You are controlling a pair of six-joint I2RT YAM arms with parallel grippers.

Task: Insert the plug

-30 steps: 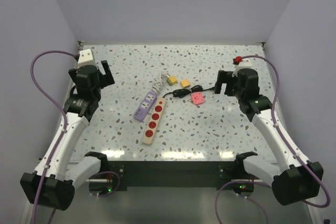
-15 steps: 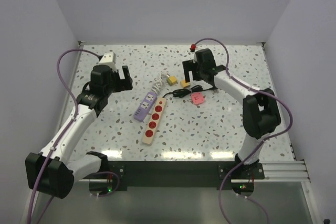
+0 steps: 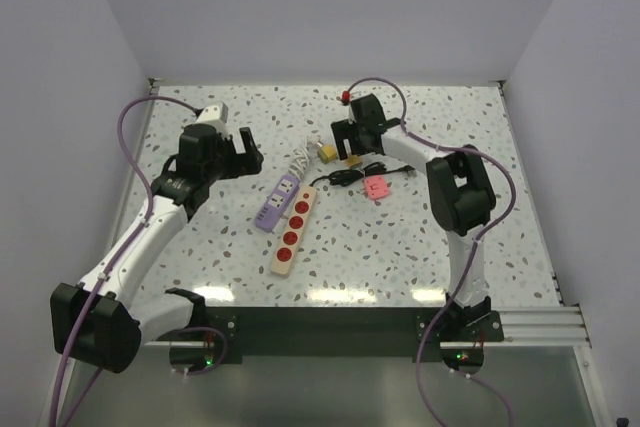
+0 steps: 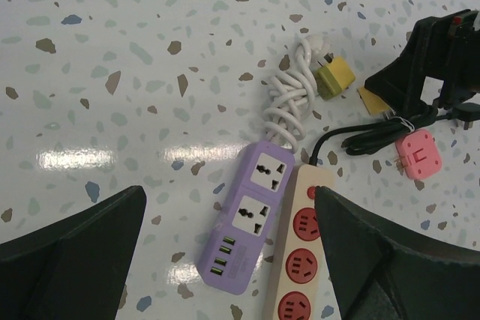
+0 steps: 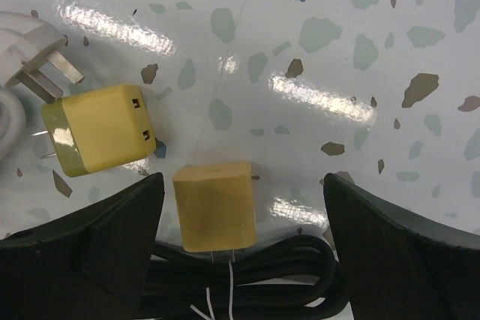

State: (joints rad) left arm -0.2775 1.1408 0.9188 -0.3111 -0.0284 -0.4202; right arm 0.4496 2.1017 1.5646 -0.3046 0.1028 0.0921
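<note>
Your right claw (image 5: 244,241) hangs with its jaws wide on either side of the orange-yellow cube plug (image 5: 215,205). The plug lies on the speckled desk (image 5: 337,50), just beside an olive-yellow adapter (image 5: 101,139) and against a bundled black cord (image 5: 285,275); nothing is gripped yet, and the straddle looks set for a side pinch. Your left claw (image 4: 232,260), equally wide and empty, hovers to the left of the purple socket strip (image 4: 251,219) and the cream strip (image 4: 309,185) touching it, probably to steady whichever one receives the plug.
</note>
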